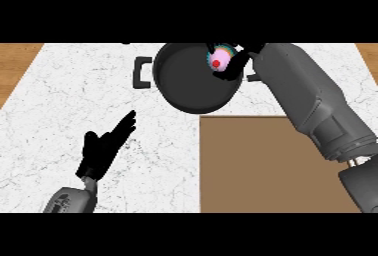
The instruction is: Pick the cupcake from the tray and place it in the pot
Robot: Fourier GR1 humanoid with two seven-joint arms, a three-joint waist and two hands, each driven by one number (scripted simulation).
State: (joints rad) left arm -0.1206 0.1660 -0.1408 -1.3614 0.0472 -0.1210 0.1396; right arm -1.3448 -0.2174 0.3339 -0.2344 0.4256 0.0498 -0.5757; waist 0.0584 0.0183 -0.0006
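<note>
A pink-frosted cupcake with a red dot on top sits in my right hand, whose fingers curl round it. The hand holds it over the far right part of the black pot, which stands at the back of the white counter. The brown tray lies in front of the pot at the right, with nothing showing on it. My left hand rests open over the counter at the lower left, fingers straight and pointing up-right.
The pot has a black side handle on its left. My right forearm crosses the tray's right side. Wooden floor shows past the counter's far corners.
</note>
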